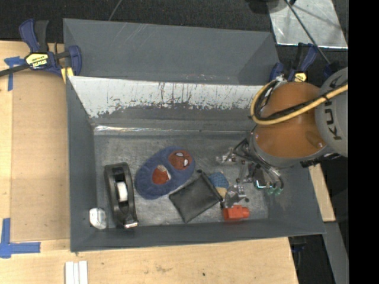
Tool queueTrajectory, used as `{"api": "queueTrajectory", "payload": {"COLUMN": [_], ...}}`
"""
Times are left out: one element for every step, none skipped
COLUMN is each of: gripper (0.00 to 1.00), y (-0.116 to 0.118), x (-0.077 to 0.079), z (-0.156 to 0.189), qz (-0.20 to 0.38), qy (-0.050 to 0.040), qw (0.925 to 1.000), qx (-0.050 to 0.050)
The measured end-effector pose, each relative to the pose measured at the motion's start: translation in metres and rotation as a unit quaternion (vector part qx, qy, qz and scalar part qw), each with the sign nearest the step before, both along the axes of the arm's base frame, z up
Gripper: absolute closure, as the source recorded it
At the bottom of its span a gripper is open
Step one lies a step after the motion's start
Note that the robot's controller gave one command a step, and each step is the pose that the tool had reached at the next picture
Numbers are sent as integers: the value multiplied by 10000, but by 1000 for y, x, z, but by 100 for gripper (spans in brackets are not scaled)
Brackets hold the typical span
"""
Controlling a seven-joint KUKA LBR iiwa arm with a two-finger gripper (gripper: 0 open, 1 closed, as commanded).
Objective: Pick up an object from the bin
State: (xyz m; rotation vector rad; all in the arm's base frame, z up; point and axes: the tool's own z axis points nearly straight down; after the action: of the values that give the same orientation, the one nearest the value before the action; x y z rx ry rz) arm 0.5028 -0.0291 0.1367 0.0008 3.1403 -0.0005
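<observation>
My gripper point(240, 189) hangs low at the right of the bin floor, under the orange cover. Right below its tip lies a small red block point(237, 213) near the front wall. A small light-blue piece point(219, 180) lies just left of the gripper. Beside that, a flat black square wallet point(194, 199) rests tilted on the floor. Whether the fingers touch the red block I cannot make out.
A blue slipper with red patches point(164, 171) lies mid-bin, left of the wallet. A black tape dispenser point(121, 195) with a white roll stands at the left, with a small white object point(98, 218) in the front left corner. The arm's orange cover overhangs the right wall.
</observation>
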Motion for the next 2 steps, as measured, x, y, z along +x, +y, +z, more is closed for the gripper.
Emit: {"api": "queueTrajectory", "payload": {"gripper": [0, 100], "y": [9, 9], "x": [5, 7], "z": [-60, -57], "qz": [-209, -201], "qy": [5, -33], "qw": [9998, 9998], "qx": [3, 0]}}
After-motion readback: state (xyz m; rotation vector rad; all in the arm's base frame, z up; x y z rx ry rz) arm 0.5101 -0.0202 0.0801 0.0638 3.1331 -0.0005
